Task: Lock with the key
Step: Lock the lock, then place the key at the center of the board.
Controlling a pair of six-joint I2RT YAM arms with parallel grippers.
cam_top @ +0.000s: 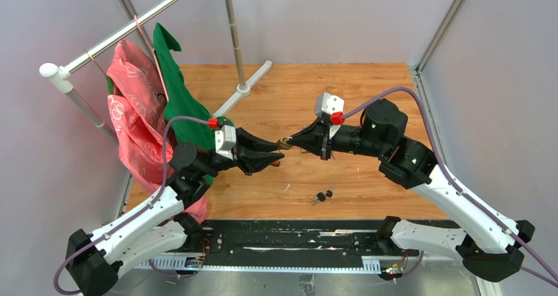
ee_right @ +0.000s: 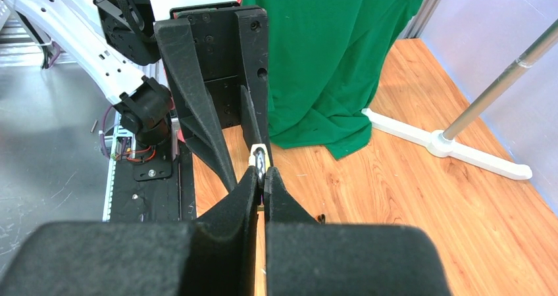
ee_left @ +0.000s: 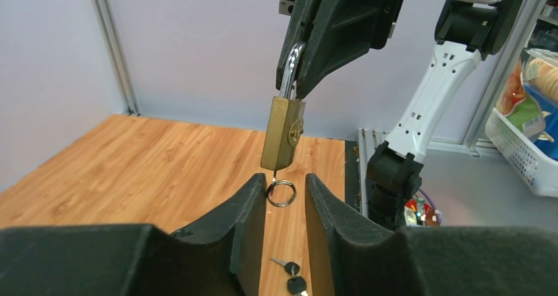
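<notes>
A brass padlock (ee_left: pixel 283 133) hangs upright in the air, and my right gripper (ee_left: pixel 297 69) is shut on its silver shackle (ee_left: pixel 290 72) from above. A thin key stub (ee_left: pixel 274 175) sticks out of the lock's underside with a steel key ring (ee_left: pixel 281 193) dangling from it. My left gripper (ee_left: pixel 285 189) stands open just below the lock, one finger on each side of the ring, the left finger (ee_left: pixel 253 200) at the ring's edge. From above, the two grippers meet tip to tip over the table's middle, left (cam_top: pixel 278 156) and right (cam_top: pixel 290 142), with the padlock (cam_top: pixel 284 142) between them.
Two spare black-headed keys (cam_top: pixel 322 195) lie on the wooden table (cam_top: pixel 368 191) near its front edge, below the grippers. A clothes rack with a green garment (cam_top: pixel 174 85) and a pink one (cam_top: pixel 135 118) stands at the left; its white foot (cam_top: pixel 249 85) rests on the table's back.
</notes>
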